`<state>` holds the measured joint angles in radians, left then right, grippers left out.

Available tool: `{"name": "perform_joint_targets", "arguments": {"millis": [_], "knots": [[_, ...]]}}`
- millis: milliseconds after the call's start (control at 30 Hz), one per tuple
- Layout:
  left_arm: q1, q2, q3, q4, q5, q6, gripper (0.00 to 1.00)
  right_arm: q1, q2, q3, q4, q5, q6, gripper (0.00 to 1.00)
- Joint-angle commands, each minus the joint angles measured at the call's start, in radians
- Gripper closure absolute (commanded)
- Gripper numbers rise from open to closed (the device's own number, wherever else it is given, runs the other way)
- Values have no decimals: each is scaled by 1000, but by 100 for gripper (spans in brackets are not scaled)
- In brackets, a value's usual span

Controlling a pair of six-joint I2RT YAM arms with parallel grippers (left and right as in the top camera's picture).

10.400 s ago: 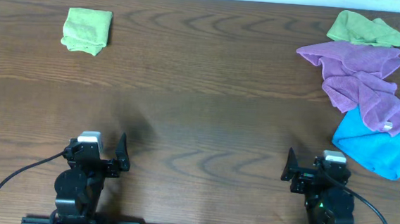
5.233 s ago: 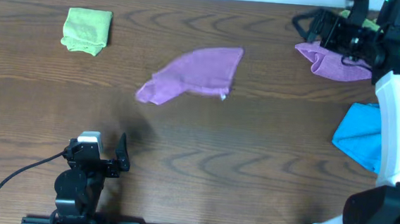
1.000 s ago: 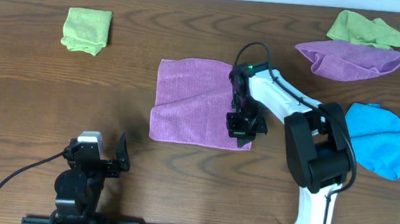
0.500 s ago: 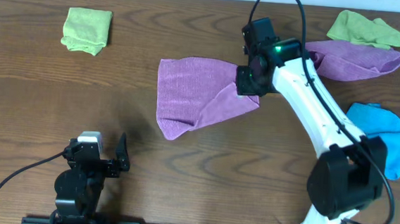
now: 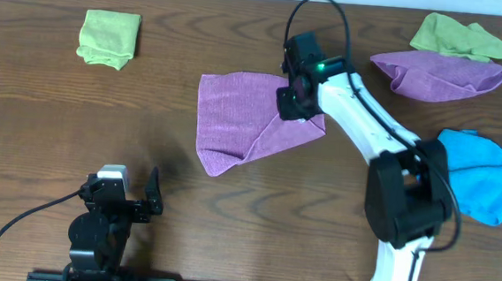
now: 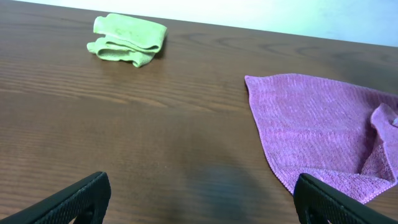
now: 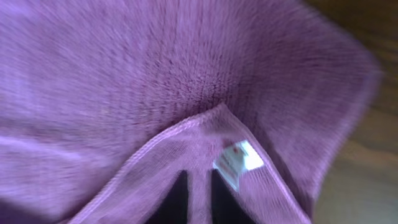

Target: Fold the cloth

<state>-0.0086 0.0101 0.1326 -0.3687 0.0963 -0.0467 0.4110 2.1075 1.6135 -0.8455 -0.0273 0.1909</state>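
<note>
Cloth: the cloth [image 5: 235, 117] lies mid-frame in the overhead view. Its left part is flat on the table [image 5: 57, 127], and its lower right part is drawn up into a slanting flap.
Right gripper: the right gripper [image 5: 294, 104] sits at the cloth's upper right edge. The wrist view shows its fingers nearly closed above the corner that bears the white tag [image 7: 239, 158].
Left gripper: the left gripper [image 5: 132, 192] rests at the lower left of the frame, fingers apart and holding nothing, well apart from the cloth.
Step in hand: probably moving empty over the cloth to take hold of the tagged corner.
Doing it well: grip firmly, hold the corner low so the flap does not drag the flat part, and set it squarely on its matching corner before letting go.
Risk: with only one corner carried, the crease may come out skewed.
Nearby: the rumpled purple heap [image 5: 440, 74] at upper right lies clear of the path.
</note>
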Motion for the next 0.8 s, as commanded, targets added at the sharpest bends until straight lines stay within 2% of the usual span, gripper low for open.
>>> {"name": "perform_joint_targets", "arguments": {"millis": [0, 133, 300, 433, 767], "knots": [[2, -6, -21, -7, -18, 18, 5, -34, 13, -6, 46, -11, -97, 67], [2, -6, -21, -7, -18, 18, 5, -79, 15, -6, 110, -80, -235, 55], [2, -6, -21, -7, -18, 17, 5, -140, 19, -6, 132, -234, -356, 51], [2, -6, -21, -7, -18, 18, 5, -158, 21, -6, 120, -339, -436, 51], [2, -6, -21, -7, -18, 18, 5, -156, 46, -7, 74, -385, -507, 53]]}}
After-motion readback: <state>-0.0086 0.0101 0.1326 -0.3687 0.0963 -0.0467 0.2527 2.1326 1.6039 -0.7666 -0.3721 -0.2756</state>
